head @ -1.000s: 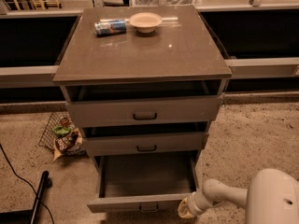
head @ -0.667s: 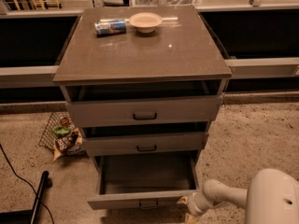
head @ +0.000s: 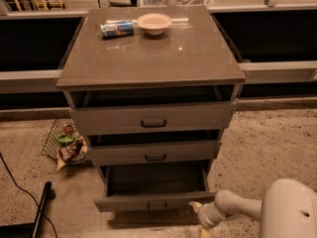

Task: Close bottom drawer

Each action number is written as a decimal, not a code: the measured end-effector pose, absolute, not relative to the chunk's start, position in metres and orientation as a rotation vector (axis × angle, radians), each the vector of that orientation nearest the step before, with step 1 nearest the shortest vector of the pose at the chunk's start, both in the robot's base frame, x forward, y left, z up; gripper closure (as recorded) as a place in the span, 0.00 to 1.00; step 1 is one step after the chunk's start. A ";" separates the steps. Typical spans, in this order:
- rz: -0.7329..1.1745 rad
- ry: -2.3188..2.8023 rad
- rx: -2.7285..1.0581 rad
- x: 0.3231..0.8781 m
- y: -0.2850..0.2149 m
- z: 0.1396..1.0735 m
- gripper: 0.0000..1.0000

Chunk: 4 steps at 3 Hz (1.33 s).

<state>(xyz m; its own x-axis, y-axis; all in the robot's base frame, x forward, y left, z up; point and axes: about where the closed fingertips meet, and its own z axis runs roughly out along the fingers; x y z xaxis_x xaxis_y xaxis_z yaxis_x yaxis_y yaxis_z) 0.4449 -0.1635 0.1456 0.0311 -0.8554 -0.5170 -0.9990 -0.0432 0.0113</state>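
You are on a speckled stone floor [head: 267, 143] with dark recessed bays behind; in the middle stands a grey cabinet whose counter [head: 148, 58] carries a can [head: 117, 29] lying on its side and, just beside it, a pale bowl [head: 154, 22]. All three drawers stand out from the carcass: the top drawer [head: 153, 117] a little, the middle drawer [head: 154, 152] a little; the bottom drawer [head: 148, 201] is pulled out farthest, its plain box interior showing and its front lowest and nearest you. Your claw [head: 197, 209] sits low at the right end of that front, at or just beside its corner; the claw is fully open and has hold of nothing. By my reading you are already pushing the bottom drawer in; next you need the claw squarely against the front, nearer the small dark handle [head: 157, 206] than the corner, then a straight push inward so the drawer does not skew. The can's label shows blue but no legible writing; the snack packets in the wire basket [head: 54, 143] on the floor are likewise unreadable.
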 end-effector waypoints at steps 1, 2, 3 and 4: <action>0.557 1.855 -1.963 0.452 -0.161 0.145 0.00; 0.503 1.817 -1.960 0.478 -0.161 0.147 0.18; 0.455 1.805 -1.933 0.504 -0.166 0.148 0.41; 0.431 1.796 -1.892 0.529 -0.170 0.148 0.65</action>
